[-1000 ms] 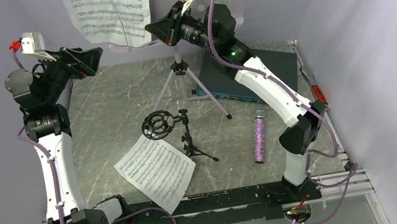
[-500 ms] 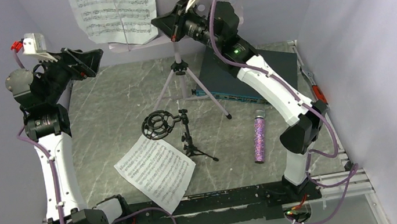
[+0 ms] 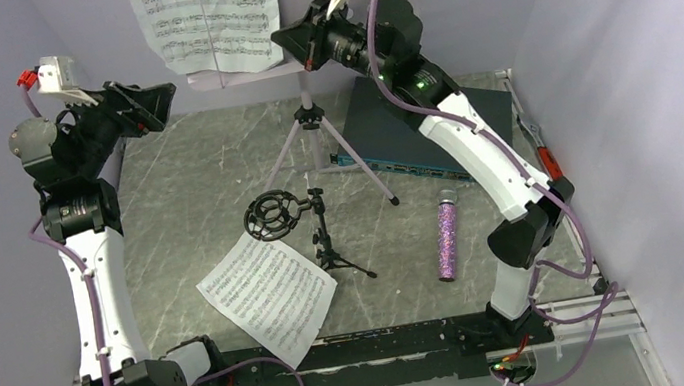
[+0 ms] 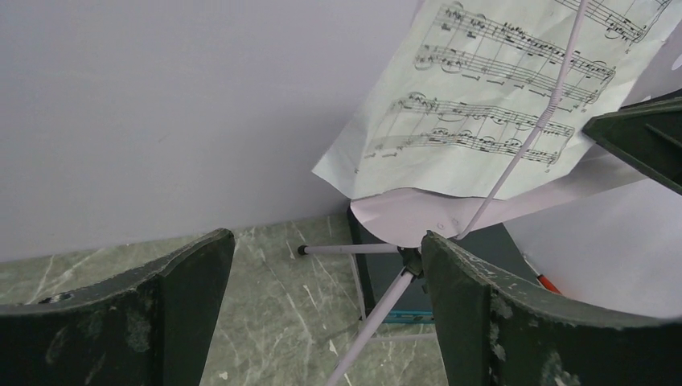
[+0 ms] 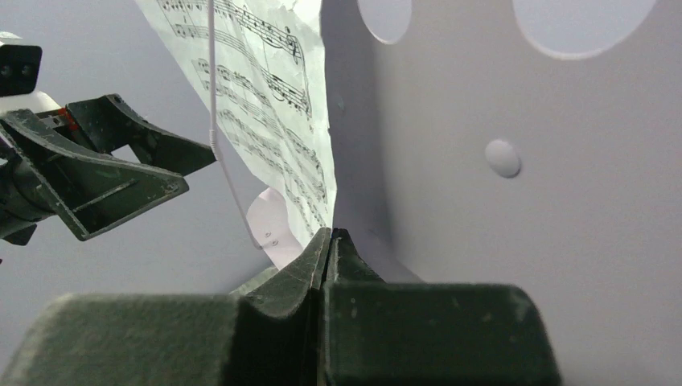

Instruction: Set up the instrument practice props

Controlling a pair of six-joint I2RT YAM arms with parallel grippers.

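Your music stand (image 3: 309,115) stands on its tripod at the back of the table, its pale lilac, holed desk tilted up against the rear wall. One sheet of music (image 3: 210,15) rests on the desk's left half, with a thin lilac wire arm (image 4: 532,127) lying across it. The right gripper (image 3: 282,39) has its fingers pressed together, tips right at that page's lower right corner, on the desk face; you cannot tell from the wrist view whether paper is caught between them. The left gripper (image 3: 162,105) hangs off to the left of the stand, jaws wide apart and holding nothing, aimed at the page's lower left edge. On the table in front, the second sheet (image 3: 269,294) lies flat and skewed near the arm bases. The small black tripod (image 3: 327,241) stands just beside it, its ring mount (image 3: 270,213) leaning left. The glittery purple microphone (image 3: 447,236) lies well to the right. A flat dark box (image 3: 390,131) sits behind the stand's right leg, partly under the right arm.
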